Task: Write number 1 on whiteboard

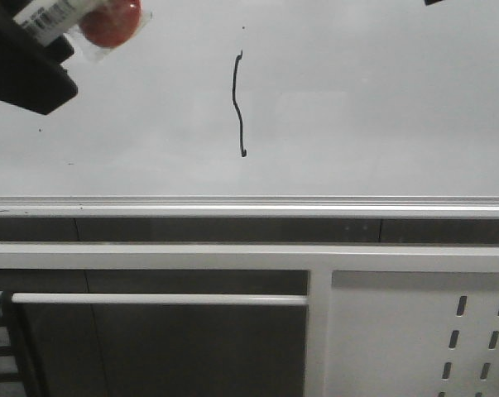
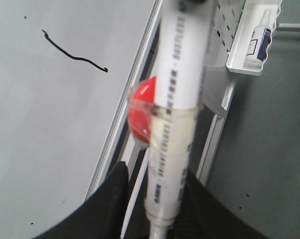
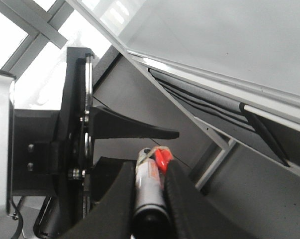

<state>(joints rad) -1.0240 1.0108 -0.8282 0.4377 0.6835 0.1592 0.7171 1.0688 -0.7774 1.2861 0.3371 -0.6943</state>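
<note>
Two grippers appear in these views, and we take them from left to right. In the front view the left gripper [image 1: 34, 58] sits at the top left corner, over the whiteboard [image 1: 381, 124], its dark body partly cut off by the frame; a white marker [image 1: 55, 16] with black print and a red ball [image 1: 110, 22] taped against it pokes out from it. In the left wrist view we see the same marker [image 2: 177, 114] running up between the black fingers [image 2: 110, 199], which are clamped on its lower end, with the red ball [image 2: 142, 112] bound to its side by clear tape. To the right of that gripper, near the middle of the board, we find the number 1 [image 1: 239, 103]: a thin black, slightly wavy vertical stroke, well apart from the marker and well above the silver rail [image 1: 249, 205] along the board's lower edge. Below the rail, at the lower right, is a white perforated panel [image 1: 415, 347]; the left wrist view shows a white tray [image 2: 249, 45] on it holding a small spray bottle [image 2: 259, 40]. The right gripper [image 3: 152, 199] shows only as a dark sliver at the top right of the front view; its own wrist view shows the left gripper's marker [image 3: 149, 184], with the red ball taped to it, beyond its own fingers
</note>
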